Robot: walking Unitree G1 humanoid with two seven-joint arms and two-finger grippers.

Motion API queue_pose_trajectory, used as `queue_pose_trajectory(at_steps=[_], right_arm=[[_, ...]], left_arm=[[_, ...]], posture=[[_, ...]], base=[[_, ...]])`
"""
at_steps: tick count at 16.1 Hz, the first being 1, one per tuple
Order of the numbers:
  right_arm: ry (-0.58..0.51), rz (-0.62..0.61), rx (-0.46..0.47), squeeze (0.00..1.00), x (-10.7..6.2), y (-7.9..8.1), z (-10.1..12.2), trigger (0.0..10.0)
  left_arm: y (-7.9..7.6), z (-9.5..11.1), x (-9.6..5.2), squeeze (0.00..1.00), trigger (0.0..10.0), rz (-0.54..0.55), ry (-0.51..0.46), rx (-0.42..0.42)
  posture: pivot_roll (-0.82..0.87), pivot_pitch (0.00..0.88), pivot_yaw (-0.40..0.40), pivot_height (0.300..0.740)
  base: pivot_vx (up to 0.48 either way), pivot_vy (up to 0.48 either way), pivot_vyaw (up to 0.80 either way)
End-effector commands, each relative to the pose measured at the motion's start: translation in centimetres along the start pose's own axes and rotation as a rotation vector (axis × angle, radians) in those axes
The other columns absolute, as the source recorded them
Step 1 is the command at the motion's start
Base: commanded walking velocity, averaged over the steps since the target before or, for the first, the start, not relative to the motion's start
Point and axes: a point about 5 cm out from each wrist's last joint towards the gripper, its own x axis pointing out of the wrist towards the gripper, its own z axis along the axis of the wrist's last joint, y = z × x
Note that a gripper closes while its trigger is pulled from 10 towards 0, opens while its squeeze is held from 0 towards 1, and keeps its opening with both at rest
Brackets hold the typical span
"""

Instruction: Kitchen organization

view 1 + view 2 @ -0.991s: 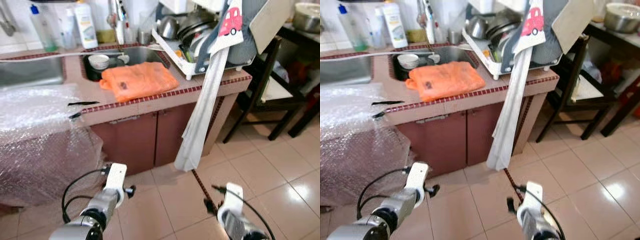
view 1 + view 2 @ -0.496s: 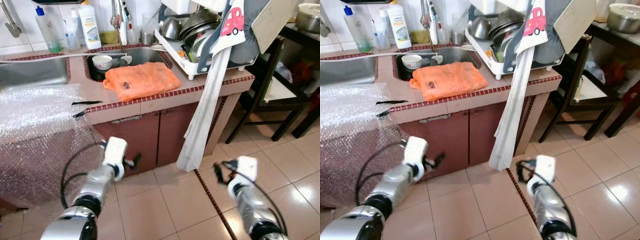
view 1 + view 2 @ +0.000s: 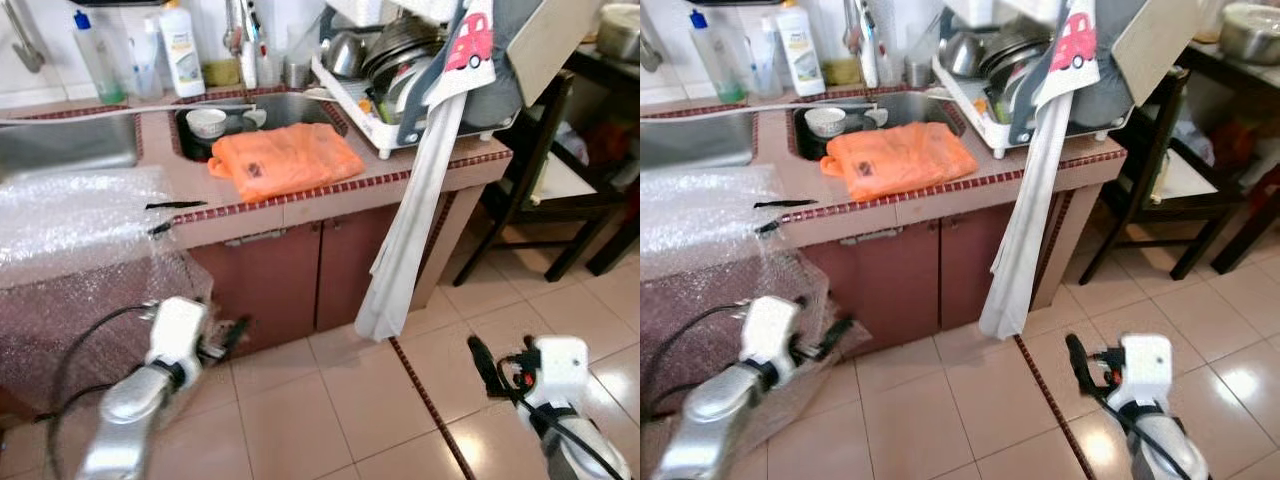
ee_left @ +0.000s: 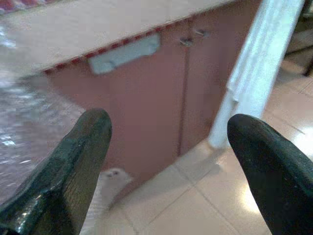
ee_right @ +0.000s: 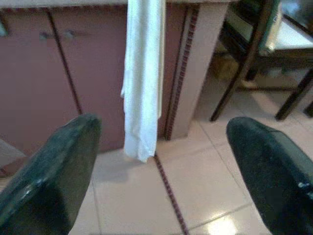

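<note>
robot is standing on the tiled floor (image 3: 330, 400) facing a kitchen counter (image 3: 300, 195) with red tile edging and brown cabinet doors (image 3: 285, 280) under it. left gripper (image 3: 228, 338) is hanging low in front of the left cabinet door, fingers spread apart with nothing between them (wrist view is showing both black fingers (image 4: 73, 161) wide, cabinet and floor in the gap). right gripper (image 3: 482, 365) is hovering low over the floor to the right of the hanging cloth, its fingers (image 5: 58, 171) also spread wide and holding nothing.

orange plastic bag (image 3: 285, 160) is lying flat on the counter, just in front of the sink (image 3: 290, 108), near the counter edge. a small bowl (image 3: 207, 122) is sitting in the sink behind the bag. bottles (image 3: 181, 50) are standing along the back wall by the faucet. dish rack (image 3: 390, 90) is sitting on the right end of the counter, loaded with pots and plates. a long white cloth (image 3: 405, 240) is draping down from the rack area past the counter edge, almost reaching the floor; a towel with a red car print (image 3: 470, 45) is hanging above it. bubble wrap (image 3: 70, 270) is covering the left part of the counter and spilling down its front. dark chair (image 3: 560, 170) is standing at the right of the counter.
</note>
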Motion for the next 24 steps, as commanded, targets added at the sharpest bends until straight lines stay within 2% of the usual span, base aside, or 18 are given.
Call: queue_pose_trajectory(at_steps=[1, 3, 5, 6, 8, 9, 11, 12, 13, 15, 16, 17, 19, 20, 21, 22, 24], right_arm=[[-0.043, 0.011, 0.031, 0.0, -0.4, 1.2, 1.9, 10.0], [-0.053, 0.01, 0.049, 0.0, -0.8, 2.0, 2.0, 10.0], [-0.075, -0.03, 0.065, 0.0, -1.6, 2.5, 2.4, 10.0], [-0.063, -0.056, 0.089, 0.0, -1.9, 2.7, 2.6, 10.0], [-0.087, -0.07, 0.093, 0.0, -1.7, 3.2, 3.4, 10.0], [-0.11, -0.065, 0.065, 0.0, -1.5, 3.4, 4.1, 10.0], [-0.176, -0.114, 0.013, 0.0, -1.5, 2.8, 5.7, 10.0], [-0.184, -0.131, -0.003, 0.0, -1.6, 2.6, 5.9, 10.0], [-0.227, -0.174, -0.043, 0.0, -2.0, 2.0, 6.8, 10.0], [-0.212, -0.198, -0.061, 0.0, -2.0, 1.8, 6.7, 10.0], [-0.206, -0.202, -0.066, 0.0, -2.0, 1.8, 6.6, 10.0], [-0.179, -0.243, -0.152, 0.0, -1.5, 1.9, 6.4, 10.0], [-0.224, -0.218, -0.109, 0.0, -1.3, 2.6, 6.6, 10.0], [-0.225, -0.202, -0.102, 0.0, -1.4, 3.1, 6.6, 10.0], [-0.198, -0.187, -0.027, 0.13, -1.7, 3.3, 6.1, 10.0], [-0.177, -0.176, 0.02, 1.0, -1.9, 3.3, 5.7, 10.0], [-0.196, -0.194, 0.008, 1.0, -2.0, 3.2, 5.9, 10.0]], left_arm=[[-0.3, 0.4, -0.8, 0.0, 10.0, 0.052, 0.004, -0.026], [-0.6, 0.4, -1.9, 0.0, 10.0, 0.096, 0.012, -0.053], [-1.2, 0.4, -3.5, 0.0, 10.0, 0.086, -0.007, -0.039], [-0.9, 1.0, -4.3, 0.0, 10.0, 0.139, -0.044, -0.014], [-0.3, 1.8, -3.9, 0.0, 10.0, 0.177, -0.064, 0.02], [-0.2, 2.3, -3.5, 0.0, 10.0, 0.174, -0.071, 0.009], [0.2, 4.5, -3.1, 0.0, 10.0, 0.22, -0.174, 0.033], [0.1, 4.9, -3.1, 0.0, 10.0, 0.223, -0.194, 0.029], [0.5, 5.7, -3.2, 0.0, 10.0, 0.304, -0.228, 0.04], [0.7, 5.9, -3.2, 0.0, 10.0, 0.35, -0.237, 0.077], [0.6, 6.0, -3.2, 0.0, 10.0, 0.351, -0.242, 0.076], [0.1, 6.3, -2.6, 0.0, 10.0, 0.295, -0.247, 0.056], [-0.4, 6.4, -2.1, 0.0, 10.0, 0.27, -0.241, 0.001], [-0.5, 6.4, -2.1, 0.19, 10.0, 0.279, -0.242, -0.021], [-0.4, 6.1, -2.2, 1.0, 10.0, 0.297, -0.225, -0.029], [-0.4, 6.0, -2.2, 1.0, 10.0, 0.288, -0.224, -0.043], [-0.4, 6.0, -2.3, 1.0, 10.0, 0.302, -0.223, -0.031]], posture=[[-0.02, 0.036, -0.009, 0.74], [-0.02, 0.036, -0.012, 0.74], [-0.01, 0.043, -0.018, 0.74], [-0.02, 0.046, -0.019, 0.74], [-0.02, 0.055, -0.018, 0.74], [-0.02, 0.06, -0.018, 0.74], [-0.03, 0.073, -0.021, 0.74], [-0.03, 0.073, -0.021, 0.74], [-0.03, 0.082, -0.02, 0.74], [-0.03, 0.085, -0.022, 0.74], [-0.03, 0.085, -0.022, 0.74], [-0.04, 0.09, -0.023, 0.74], [-0.04, 0.093, -0.02, 0.74], [-0.04, 0.096, -0.017, 0.74], [-0.04, 0.097, -0.015, 0.74], [-0.04, 0.101, -0.013, 0.74], [-0.04, 0.105, -0.012, 0.74]], base=[[0.0, 0.0, 0.0], [0.0, 0.0, 0.0], [0.0, 0.0, 0.0], [0.0, 0.0, 0.0], [0.0, 0.0, 0.0], [0.0, 0.0, 0.0], [0.0, 0.0, 0.0], [0.0, 0.0, 0.0], [0.0, 0.0, 0.0], [0.0, 0.0, 0.0], [0.0, 0.0, 0.0], [0.0, 0.0, 0.0], [0.0, 0.0, 0.0], [0.0, 0.0, 0.0], [0.0, 0.0, 0.0], [0.0, 0.0, 0.0], [0.0, 0.0, 0.0]])
